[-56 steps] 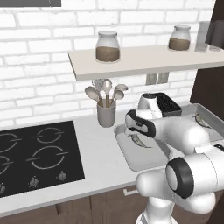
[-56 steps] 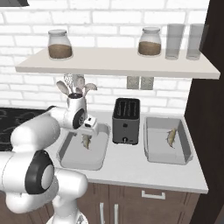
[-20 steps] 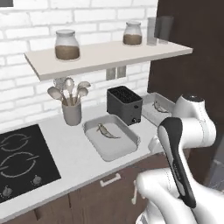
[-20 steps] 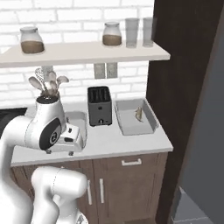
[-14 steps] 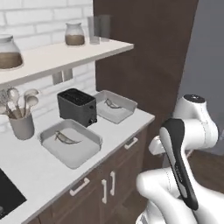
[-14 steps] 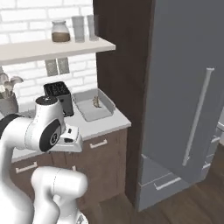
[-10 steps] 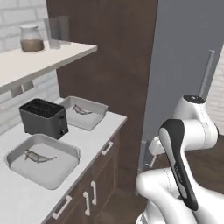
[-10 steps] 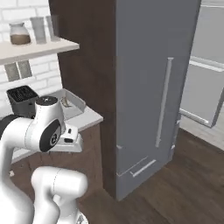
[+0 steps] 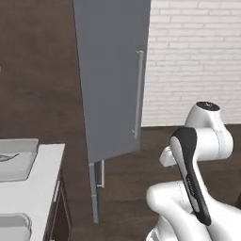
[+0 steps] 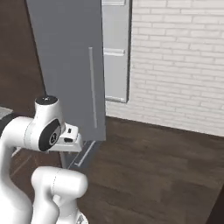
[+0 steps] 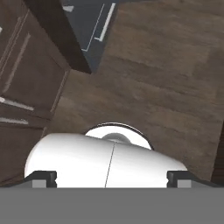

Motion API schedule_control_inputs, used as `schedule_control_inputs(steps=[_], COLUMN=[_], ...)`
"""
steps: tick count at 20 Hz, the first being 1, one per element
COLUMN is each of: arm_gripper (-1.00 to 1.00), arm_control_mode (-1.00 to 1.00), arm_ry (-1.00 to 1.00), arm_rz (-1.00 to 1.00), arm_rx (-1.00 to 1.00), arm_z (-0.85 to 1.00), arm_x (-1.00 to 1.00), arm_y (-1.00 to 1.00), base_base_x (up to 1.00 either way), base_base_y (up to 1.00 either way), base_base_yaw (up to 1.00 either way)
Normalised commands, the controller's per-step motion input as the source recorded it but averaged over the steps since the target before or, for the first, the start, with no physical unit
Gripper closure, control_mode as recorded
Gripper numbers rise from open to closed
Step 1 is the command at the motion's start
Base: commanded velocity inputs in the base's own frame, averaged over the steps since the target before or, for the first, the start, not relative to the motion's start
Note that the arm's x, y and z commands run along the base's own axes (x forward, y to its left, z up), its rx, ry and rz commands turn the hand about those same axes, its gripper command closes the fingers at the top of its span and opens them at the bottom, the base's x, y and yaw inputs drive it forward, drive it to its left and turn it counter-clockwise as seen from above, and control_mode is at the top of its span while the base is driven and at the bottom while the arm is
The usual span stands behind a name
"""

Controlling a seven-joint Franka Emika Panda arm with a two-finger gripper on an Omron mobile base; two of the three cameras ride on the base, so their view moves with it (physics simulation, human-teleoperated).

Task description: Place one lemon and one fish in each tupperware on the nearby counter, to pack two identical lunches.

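The gripper [image 11: 112, 177] is seen in the hand view pointed down at the dark wood floor [image 11: 175, 78], its two finger tips [image 11: 43, 177] spread wide apart with nothing held between them. At the far left edge of the left base view, a corner of the white counter [image 9: 33, 188] is visible, with one tupperware [image 9: 19, 162] sat on it and a fish [image 9: 7, 157] lying inside (just its tail end is caught in frame). A second tupperware [image 9: 14, 226] is cut off at the bottom-left corner, contents can't be told. A tall grey fridge door [image 9: 113, 80] with a bar handle is stood beside the counter, a white brick wall [image 9: 193, 56] behind it.
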Motion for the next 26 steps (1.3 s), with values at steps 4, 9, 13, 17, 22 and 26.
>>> schedule_control_inputs(steps=[4,9,13,17,22,26], arm_gripper=[-1.0,-1.0,-1.0,-1.0,-1.0,-1.0], arm_control_mode=[1.0,1.0,1.0,1.0,1.0,1.0], arm_ry=[0.0,0.0,0.0,0.0,0.0,0.0], arm_rz=[0.0,0.0,0.0,0.0,0.0,0.0], arm_rx=[0.0,0.0,0.0,0.0,0.0,0.0], arm_z=[0.0,0.0,0.0,0.0,0.0,0.0], arm_x=[0.0,0.0,0.0,0.0,0.0,0.0], arm_y=[0.0,0.0,0.0,0.0,0.0,0.0], base_base_x=[0.0,0.21,1.0,1.0,0.98,1.0], base_base_y=[-0.64,-0.96,-0.29,0.18,0.32,0.0], base_base_yaw=[-0.77,-0.49,-0.03,0.04,0.1,0.14])
